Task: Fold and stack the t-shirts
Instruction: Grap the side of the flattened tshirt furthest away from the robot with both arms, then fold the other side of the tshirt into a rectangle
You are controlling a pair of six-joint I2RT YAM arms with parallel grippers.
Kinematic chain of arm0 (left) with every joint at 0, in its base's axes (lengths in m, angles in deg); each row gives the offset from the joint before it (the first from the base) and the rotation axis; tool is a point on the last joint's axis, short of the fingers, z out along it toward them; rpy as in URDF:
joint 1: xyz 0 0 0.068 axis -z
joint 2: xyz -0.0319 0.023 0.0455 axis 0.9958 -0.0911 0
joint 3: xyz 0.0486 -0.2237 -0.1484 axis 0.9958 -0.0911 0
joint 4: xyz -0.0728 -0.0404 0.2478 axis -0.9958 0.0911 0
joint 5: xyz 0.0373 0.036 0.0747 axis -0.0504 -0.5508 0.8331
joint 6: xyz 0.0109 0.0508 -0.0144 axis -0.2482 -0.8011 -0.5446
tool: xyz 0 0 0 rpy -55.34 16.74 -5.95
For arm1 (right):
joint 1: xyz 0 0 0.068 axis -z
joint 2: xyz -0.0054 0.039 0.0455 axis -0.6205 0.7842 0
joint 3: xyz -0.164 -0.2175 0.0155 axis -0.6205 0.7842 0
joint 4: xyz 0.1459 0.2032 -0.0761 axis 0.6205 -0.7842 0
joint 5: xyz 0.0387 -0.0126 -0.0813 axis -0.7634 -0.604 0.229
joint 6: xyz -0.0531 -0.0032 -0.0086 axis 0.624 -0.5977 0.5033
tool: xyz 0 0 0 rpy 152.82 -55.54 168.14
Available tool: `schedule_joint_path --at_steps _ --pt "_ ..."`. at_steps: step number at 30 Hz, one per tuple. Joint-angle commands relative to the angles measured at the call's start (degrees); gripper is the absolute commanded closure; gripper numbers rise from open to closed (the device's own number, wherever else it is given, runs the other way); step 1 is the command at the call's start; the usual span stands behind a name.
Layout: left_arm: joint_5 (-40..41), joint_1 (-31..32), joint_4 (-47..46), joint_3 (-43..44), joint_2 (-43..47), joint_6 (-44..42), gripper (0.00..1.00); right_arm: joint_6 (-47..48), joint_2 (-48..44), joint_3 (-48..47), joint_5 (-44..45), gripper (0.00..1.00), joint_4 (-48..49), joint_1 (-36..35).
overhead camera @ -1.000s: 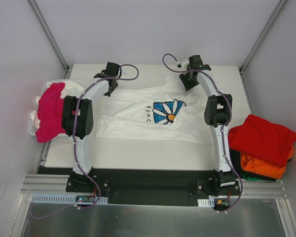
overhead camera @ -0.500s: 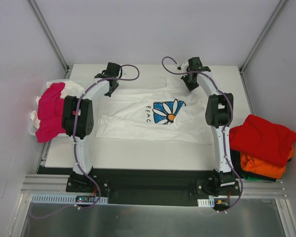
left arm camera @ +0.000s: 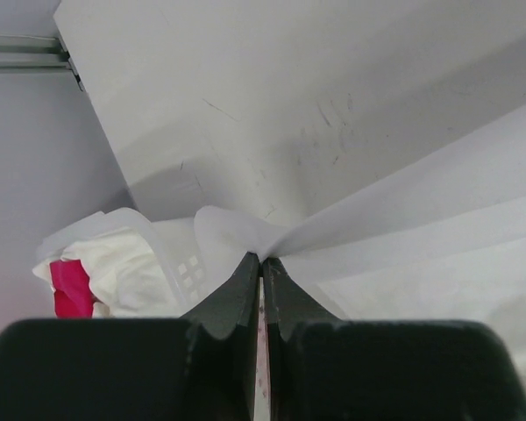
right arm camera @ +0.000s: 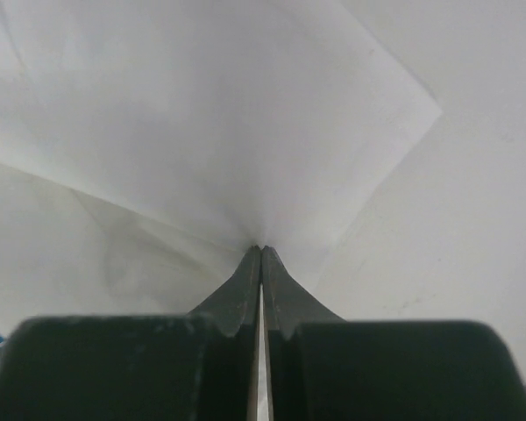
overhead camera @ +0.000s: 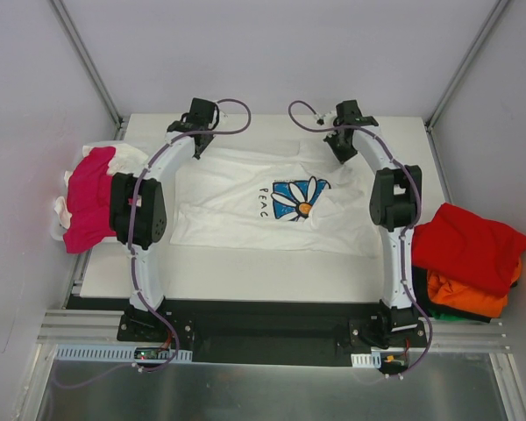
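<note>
You have the white daisy t-shirt (overhead camera: 280,197) laid across the middle of the table (overhead camera: 245,267), print up, its near side already folded in over part of the print. Your left gripper (left arm camera: 261,260) has its jaws clamped on the shirt's far left edge, and your right gripper (right arm camera: 261,252) has its jaws clamped on the far right edge. The magenta-pink t-shirt (overhead camera: 88,200) lies off the table's left side, and the red t-shirt (overhead camera: 465,241) sits on the orange t-shirt (overhead camera: 463,295) at the right.

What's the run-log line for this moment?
stage: top-corner grasp | left hand: shut on white shirt | right hand: shut on white shirt | fold: near side folded in, far side not yet
</note>
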Motion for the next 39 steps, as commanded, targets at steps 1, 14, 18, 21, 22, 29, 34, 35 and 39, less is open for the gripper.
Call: schedule_joint_path --at_steps 1,14,18,21,22,29,34,35,39 --pt "1.87 1.23 0.51 -0.68 5.30 1.06 1.00 0.16 -7.54 0.94 1.43 0.99 -1.33 -0.27" --pt "1.61 1.85 0.33 -10.44 9.61 0.62 1.00 -0.45 -18.08 12.18 -0.06 0.99 -2.38 -0.97" --pt "1.61 1.85 0.33 -12.02 11.19 0.62 1.00 -0.37 -22.04 15.88 -0.85 0.99 -2.99 -1.41" --pt "1.43 1.85 0.33 -13.25 12.68 0.44 1.00 -0.28 -24.59 17.90 -1.11 0.99 -4.05 -1.76" --pt "1.52 1.76 0.33 -13.78 12.95 0.44 1.00 -0.37 -25.12 18.43 -1.38 0.99 -4.57 -2.02" --pt "1.87 1.76 0.33 -16.50 14.88 -0.26 1.00 -0.10 -29.07 22.29 -1.64 0.99 -6.42 -2.99" --pt "1.61 1.76 0.33 -20.10 17.52 -0.26 1.00 0.34 -30.83 25.89 -1.11 0.99 -7.21 -3.43" --pt "1.52 1.76 0.33 -20.72 17.87 -0.26 1.00 0.51 -31.27 26.60 -1.11 0.99 -7.21 -3.43" --pt "1.69 1.76 0.42 -23.36 19.71 -0.70 1.00 0.34 -32.68 29.85 -0.85 0.99 -7.56 -3.87"
